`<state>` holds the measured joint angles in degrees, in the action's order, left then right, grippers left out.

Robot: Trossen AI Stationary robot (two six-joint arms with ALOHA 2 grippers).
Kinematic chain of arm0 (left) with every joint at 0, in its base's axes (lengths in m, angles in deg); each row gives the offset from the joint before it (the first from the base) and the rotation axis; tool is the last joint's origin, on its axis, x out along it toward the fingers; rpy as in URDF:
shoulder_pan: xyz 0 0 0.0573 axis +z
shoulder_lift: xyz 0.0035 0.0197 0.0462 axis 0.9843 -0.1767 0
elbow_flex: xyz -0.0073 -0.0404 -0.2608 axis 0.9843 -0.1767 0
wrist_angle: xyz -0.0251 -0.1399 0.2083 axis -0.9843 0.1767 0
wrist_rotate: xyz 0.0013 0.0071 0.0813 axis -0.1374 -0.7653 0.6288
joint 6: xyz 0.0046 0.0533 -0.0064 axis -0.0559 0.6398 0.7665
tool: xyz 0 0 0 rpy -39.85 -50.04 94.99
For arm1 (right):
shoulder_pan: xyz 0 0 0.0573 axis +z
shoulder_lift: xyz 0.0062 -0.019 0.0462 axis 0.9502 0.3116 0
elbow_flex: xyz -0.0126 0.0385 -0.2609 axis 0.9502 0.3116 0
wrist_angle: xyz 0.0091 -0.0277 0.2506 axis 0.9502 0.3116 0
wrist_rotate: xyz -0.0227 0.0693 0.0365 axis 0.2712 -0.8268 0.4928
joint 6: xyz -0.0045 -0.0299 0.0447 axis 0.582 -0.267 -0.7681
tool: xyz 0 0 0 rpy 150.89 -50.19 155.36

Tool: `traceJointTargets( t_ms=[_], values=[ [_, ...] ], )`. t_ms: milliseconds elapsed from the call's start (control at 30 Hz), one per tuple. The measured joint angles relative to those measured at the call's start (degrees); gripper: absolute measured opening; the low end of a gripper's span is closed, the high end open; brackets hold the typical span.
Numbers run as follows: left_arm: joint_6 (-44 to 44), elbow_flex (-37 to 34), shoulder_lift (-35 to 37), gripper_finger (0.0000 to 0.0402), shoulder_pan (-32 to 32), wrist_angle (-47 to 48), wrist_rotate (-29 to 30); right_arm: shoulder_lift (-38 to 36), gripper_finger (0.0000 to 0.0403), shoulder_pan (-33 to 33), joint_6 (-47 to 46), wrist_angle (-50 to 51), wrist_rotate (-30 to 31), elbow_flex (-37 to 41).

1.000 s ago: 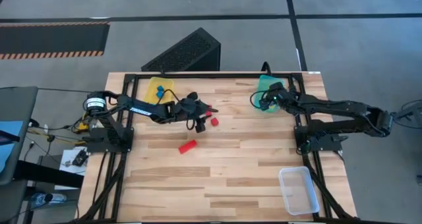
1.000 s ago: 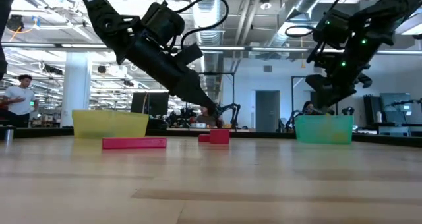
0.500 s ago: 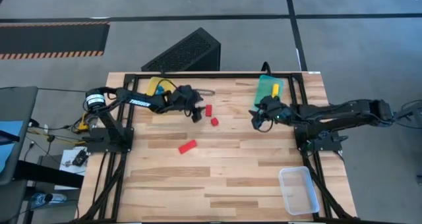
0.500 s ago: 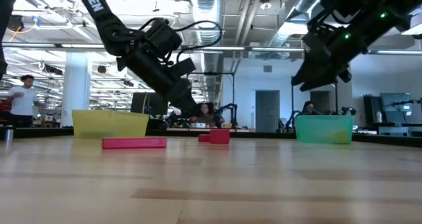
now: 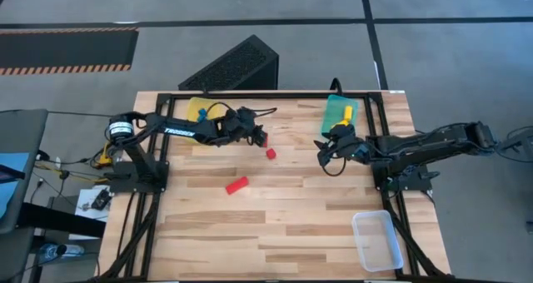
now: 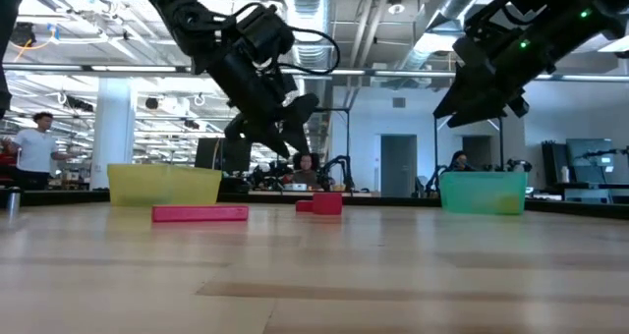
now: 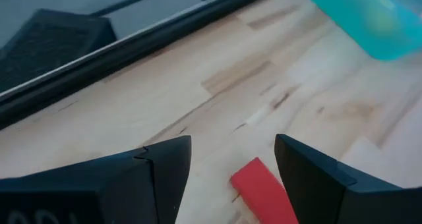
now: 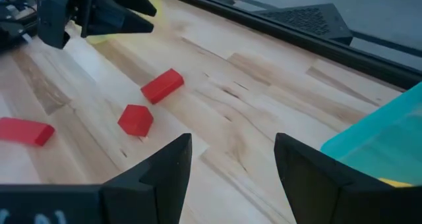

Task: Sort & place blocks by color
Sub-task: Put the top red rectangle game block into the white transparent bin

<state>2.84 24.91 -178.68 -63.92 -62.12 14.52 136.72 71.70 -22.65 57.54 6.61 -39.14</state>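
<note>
Hands both open and empty — left hand [image 5: 260, 136] over a red block [image 7: 264, 188], right hand [image 5: 323, 154] near the teal tray [image 5: 336, 113]

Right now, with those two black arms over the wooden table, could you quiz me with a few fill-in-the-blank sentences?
1. The loose blocks on the wooden table, like the long bar, are all ____.
2. A yellow block lies in the ____ plastic tray.
3. The left gripper hovers over a red block with its fingers ____.
4. The clear plastic tray holds ____ blocks.

Missing words: red; teal; open; no
</note>
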Motion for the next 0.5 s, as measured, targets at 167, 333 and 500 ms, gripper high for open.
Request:
traceJointTargets(
  t_ms=[167, 333, 500],
  values=[
    [-9.33, 1.28, -0.74, 0.0208, -2.33, -1.72, 0.9, 0.0, 0.0239, 0.0, -0.9, -0.37, -0.02, 0.0],
    [-11.46, 3.79, -6.8, 0.0208, -3.26, -2.09, -1.31, 0.02, 0.0239, 0.0, -1.34, -0.98, -0.23, -0.04],
    [-15.5, 9.06, -12.92, 0.0208, -4.33, 6.24, -1.59, 0.0, 0.0239, 1.0, -1.46, -1.25, -2.21, -0.04]
  ],
)
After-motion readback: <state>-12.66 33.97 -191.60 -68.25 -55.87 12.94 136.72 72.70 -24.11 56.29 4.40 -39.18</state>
